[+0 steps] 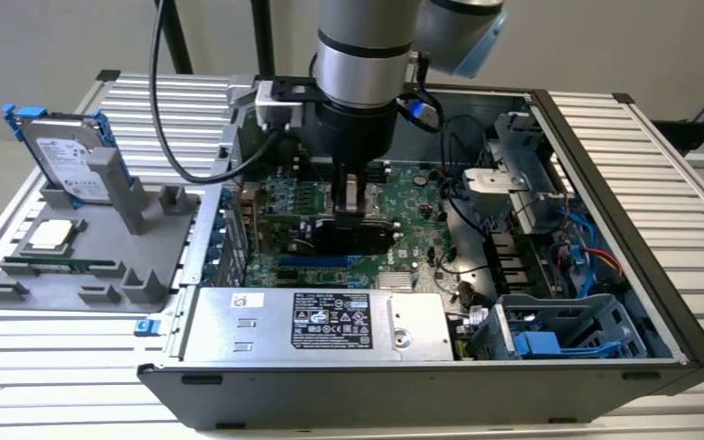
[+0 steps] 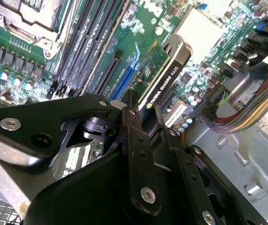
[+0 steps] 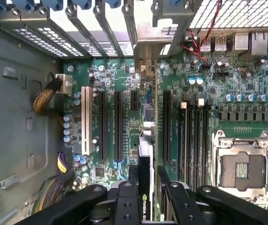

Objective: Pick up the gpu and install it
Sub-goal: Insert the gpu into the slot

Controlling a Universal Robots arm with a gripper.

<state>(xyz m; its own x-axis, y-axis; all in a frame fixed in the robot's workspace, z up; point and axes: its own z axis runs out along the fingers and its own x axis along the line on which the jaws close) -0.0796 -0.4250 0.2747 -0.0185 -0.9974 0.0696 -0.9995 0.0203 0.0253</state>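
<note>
My gripper [image 1: 352,203] is down inside the open computer case [image 1: 645,302], shut on the gpu [image 1: 355,235], which stands on edge over the green motherboard [image 1: 420,229]. In both wrist views the gpu [image 2: 164,75] [image 3: 144,157] sits edge-on between the black fingers [image 2: 134,140] [image 3: 133,187], green board on one face and black shroud on the other. My gripper [image 2: 146,119] [image 3: 148,180] clamps the card's top edge. The card lies in line with the long expansion slots [image 3: 118,126], close to a blue slot [image 2: 124,79]. I cannot tell whether it sits in a slot.
Outside the case, at the exterior view's left, a grey fixture [image 1: 10,298] holds a silver hard drive with blue rails [image 1: 65,156], a memory stick [image 1: 59,266] and a square chip [image 1: 52,236]. The power supply [image 1: 315,321], drive cage [image 1: 560,330], cables [image 1: 585,247] and processor socket [image 3: 241,168] surround the card.
</note>
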